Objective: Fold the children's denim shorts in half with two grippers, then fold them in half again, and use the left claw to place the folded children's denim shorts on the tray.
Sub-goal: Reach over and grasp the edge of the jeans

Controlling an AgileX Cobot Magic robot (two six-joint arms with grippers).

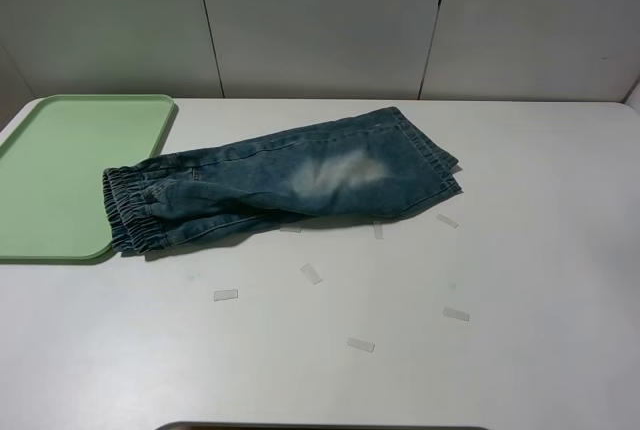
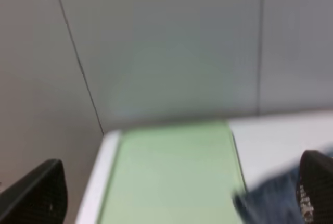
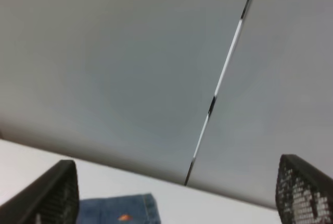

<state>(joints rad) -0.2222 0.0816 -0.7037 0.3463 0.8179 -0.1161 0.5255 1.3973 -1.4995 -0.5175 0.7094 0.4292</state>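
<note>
Denim comes first: the children's denim shorts (image 1: pixel 290 185) lie as a long, loosely folded strip on the desk (image 1: pixel 500 280). Their gathered elastic end overlaps the tray (image 1: pixel 60 170) at its right edge, and the rest stretches away from the tray across the desk. Most of the cloth lies off the tray. We judge the strip too long for the tray as it lies, so the second fold looks not yet done.

The left hand (image 2: pixel 174 195) hovers high up, well short of the tray's far edge, fingers spread wide with nothing between them. The right hand (image 3: pixel 177 193) is likewise released and empty, with a corner of the shorts just in sight below it. Neither arm shows in the high view.

We see several ways this could go wrong:
- A pinch that catches only the top layer would peel the fold open instead of carrying it over.
- Pulling on the elastic end where it rests on the rim could snag there and shove or tip the light tray.
- Uneven lifts by the two hands would skew the layers, leaving a bundle that overhangs the tray.
- Small tape scraps (image 1: pixel 311 273) lie in front of the shorts, and dragged denim could sweep them along.
</note>
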